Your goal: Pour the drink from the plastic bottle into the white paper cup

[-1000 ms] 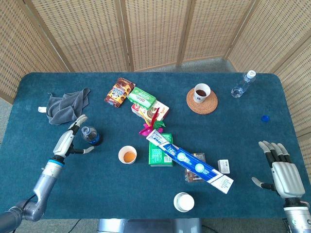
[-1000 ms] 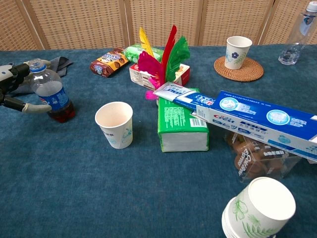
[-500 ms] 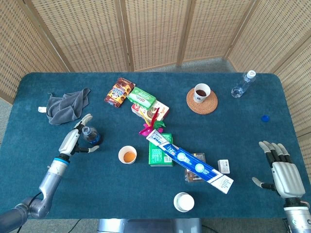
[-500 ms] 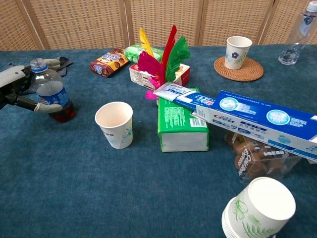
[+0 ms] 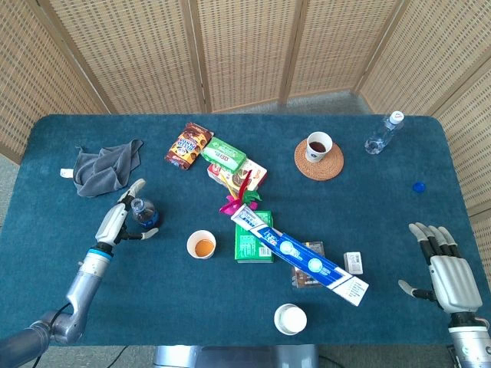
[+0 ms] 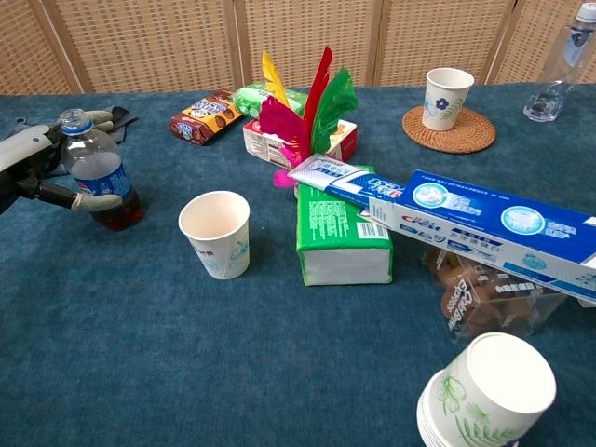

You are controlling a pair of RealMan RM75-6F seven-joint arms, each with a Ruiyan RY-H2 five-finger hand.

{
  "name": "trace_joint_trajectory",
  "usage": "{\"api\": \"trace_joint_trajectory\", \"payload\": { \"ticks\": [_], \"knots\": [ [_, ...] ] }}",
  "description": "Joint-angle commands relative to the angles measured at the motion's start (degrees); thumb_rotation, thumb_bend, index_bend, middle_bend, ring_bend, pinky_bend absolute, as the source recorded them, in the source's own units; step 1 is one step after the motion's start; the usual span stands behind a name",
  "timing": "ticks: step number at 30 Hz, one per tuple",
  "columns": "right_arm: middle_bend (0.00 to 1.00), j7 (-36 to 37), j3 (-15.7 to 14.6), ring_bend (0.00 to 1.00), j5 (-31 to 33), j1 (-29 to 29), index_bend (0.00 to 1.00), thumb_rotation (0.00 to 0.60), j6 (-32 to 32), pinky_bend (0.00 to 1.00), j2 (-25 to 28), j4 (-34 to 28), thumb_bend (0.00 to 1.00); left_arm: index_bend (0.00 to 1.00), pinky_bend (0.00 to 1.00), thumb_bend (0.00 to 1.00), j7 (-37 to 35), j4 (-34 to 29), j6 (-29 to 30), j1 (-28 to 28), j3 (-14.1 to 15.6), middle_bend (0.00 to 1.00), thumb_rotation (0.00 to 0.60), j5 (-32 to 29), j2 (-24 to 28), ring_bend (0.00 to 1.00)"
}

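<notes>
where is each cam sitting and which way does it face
Head view: high above the near edge, looking down on the whole table; shows both arms, left robot hand and right robot hand.
Chest view: low at the near edge, facing across toward the screens; shows only the left robot hand.
Shared: plastic bottle, white paper cup.

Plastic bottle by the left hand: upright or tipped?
Upright. The plastic bottle stands on the table, neck up, with the left hand around it.
</notes>
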Motion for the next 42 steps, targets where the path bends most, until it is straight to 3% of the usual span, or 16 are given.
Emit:
{"api": "trace_joint_trajectory", "payload": {
  "ticks": [1,2,5,11,19,26,42],
  "knots": [
    [0.00,0.1,0.0,0.00,0.0,0.0,0.00,0.598,-0.1,0.00,0.0,0.0,0.00,0.07,0.28,0.29,0.2,0.3,0.0,0.0,-0.4,0.17,0.600,-0.6,-0.6,0.12],
    [0.00,0.2,0.0,0.00,-0.1,0.0,0.00,0.598,-0.1,0.00,0.0,0.0,0.00,0.13,0.33,0.30,0.2,0.4,-0.1,-0.1,-0.4,0.23,0.600,-0.5,-0.8,0.17],
    [0.00,0.3,-0.1,0.00,-0.1,0.0,0.00,0.599,0.0,0.00,0.0,0.0,0.00,0.23,0.39,0.32,-0.3,0.4,-0.3,-0.4,-0.6,0.28,0.600,-0.5,-1.1,0.21],
    [0.00,0.8,0.0,0.00,-0.1,0.0,0.00,0.599,0.0,0.00,0.1,0.0,0.00,0.37,0.41,0.35,0.1,0.5,1.0,-0.2,-1.3,0.35,0.600,-0.7,-1.5,0.26],
    [0.00,0.8,-0.1,0.00,-0.3,0.0,0.00,0.599,0.0,0.00,0.2,-0.1,0.00,0.37,0.41,0.35,0.7,-0.7,3.7,1.2,-0.7,0.35,0.600,0.3,0.6,0.26],
    [0.00,0.6,-0.1,0.00,-0.2,0.0,0.00,0.599,-0.1,0.00,0.1,-0.3,0.00,0.37,0.41,0.35,2.8,-4.0,5.4,2.3,1.4,0.35,0.600,3.1,6.7,0.26],
    [0.00,1.1,-0.2,0.00,-0.5,-0.1,0.00,0.600,0.1,0.00,0.4,-0.6,0.00,0.37,0.40,0.34,24.5,-17.9,2.4,-2.3,3.9,0.35,0.600,9.1,20.2,0.27]
  ]
}}
